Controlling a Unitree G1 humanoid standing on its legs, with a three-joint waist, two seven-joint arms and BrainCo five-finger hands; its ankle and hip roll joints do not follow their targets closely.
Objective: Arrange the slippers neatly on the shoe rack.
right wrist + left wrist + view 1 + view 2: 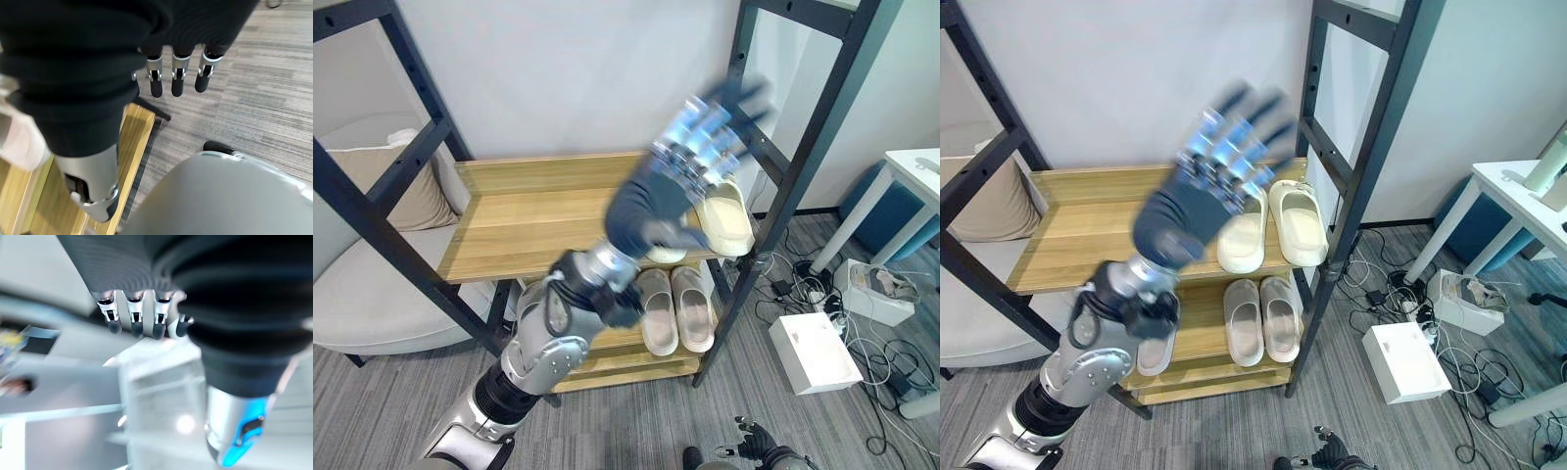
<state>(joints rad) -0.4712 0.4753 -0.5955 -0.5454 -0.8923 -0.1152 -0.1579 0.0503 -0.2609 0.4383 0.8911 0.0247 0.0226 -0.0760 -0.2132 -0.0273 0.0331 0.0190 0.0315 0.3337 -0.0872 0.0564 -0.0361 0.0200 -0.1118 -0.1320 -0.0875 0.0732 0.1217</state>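
Observation:
The shoe rack has a black frame and wooden shelves [529, 215]. Two cream slippers [1242, 235] [1298, 223] lie side by side at the right end of the upper shelf. A beige pair [1244, 321] [1280, 313] sits on the lower shelf below them. Another pale slipper [1154, 354] shows partly behind my forearm on the lower shelf. My left hand [656, 201] is raised before the upper shelf, just left of the cream slippers, with fingers spread and nothing in it. My right hand [759, 446] hangs low over the floor, its fingers [176, 81] straight and holding nothing.
A pale cushioned seat [372, 294] with a pillow stands left of the rack. A white box [813, 351] and tangled cables [881, 362] lie on the carpet to the right. A white table [915, 166] stands at the far right.

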